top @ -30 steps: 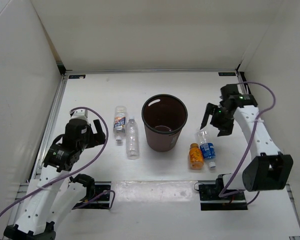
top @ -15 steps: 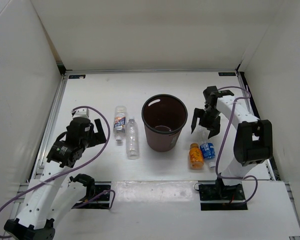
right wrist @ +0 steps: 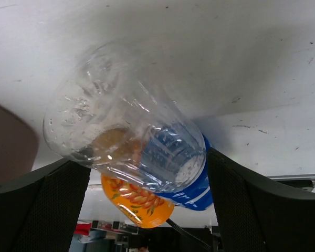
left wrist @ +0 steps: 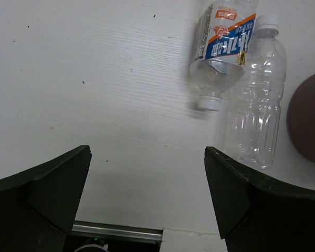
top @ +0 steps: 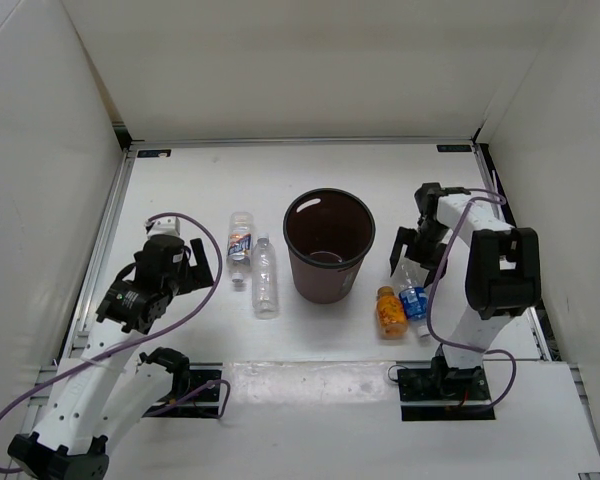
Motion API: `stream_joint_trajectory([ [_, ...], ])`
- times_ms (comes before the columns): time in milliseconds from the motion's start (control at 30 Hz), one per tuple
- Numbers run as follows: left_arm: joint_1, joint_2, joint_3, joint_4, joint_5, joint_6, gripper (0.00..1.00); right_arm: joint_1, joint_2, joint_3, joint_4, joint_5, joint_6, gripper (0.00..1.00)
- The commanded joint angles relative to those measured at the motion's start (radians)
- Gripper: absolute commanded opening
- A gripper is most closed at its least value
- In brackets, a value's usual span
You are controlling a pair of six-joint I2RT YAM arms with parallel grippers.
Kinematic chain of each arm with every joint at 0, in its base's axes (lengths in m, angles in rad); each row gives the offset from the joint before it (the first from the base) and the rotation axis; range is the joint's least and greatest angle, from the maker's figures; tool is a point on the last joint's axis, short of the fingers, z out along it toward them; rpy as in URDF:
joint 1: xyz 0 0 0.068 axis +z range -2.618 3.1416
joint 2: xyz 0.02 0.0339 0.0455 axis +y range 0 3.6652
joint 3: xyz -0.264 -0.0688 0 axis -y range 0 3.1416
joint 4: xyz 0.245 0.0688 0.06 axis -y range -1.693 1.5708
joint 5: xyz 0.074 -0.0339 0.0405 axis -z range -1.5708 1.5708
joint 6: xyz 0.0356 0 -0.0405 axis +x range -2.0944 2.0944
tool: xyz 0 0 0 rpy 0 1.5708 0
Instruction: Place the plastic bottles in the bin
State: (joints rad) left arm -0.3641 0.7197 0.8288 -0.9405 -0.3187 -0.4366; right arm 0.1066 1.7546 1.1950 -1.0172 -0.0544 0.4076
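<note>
The dark brown bin stands upright mid-table. Left of it lie the orange-white labelled bottle and the clear unlabelled bottle, side by side. Right of it lie the stubby orange bottle and the blue-labelled bottle. My right gripper is open and straddles the base end of the blue-labelled bottle, with the orange bottle just left of it. My left gripper is open and empty over bare table, left of the labelled bottle and the clear bottle.
White walls enclose the table on three sides. The bin's side shows at the edge of both wrist views. A metal rail runs along the table's left edge near my left gripper.
My right arm has folded in and its gripper has come down around the base end of the blue-labelled bottle. My left gripper has shifted only slightly.
</note>
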Motion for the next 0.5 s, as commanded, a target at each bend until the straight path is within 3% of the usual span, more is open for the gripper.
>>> stream_joint_trajectory([
  [0,-0.007,-0.002,-0.005,0.016,-0.023,0.001,1.00,-0.012,0.023,0.005,-0.006,0.014,-0.007,0.90],
  [233,-0.009,-0.002,-0.010,0.019,-0.026,0.001,1.00,0.007,0.063,0.043,-0.037,0.044,0.007,0.90],
  [467,-0.007,-0.003,-0.011,0.023,-0.023,0.002,1.00,0.018,0.095,0.086,-0.076,0.050,0.026,0.74],
])
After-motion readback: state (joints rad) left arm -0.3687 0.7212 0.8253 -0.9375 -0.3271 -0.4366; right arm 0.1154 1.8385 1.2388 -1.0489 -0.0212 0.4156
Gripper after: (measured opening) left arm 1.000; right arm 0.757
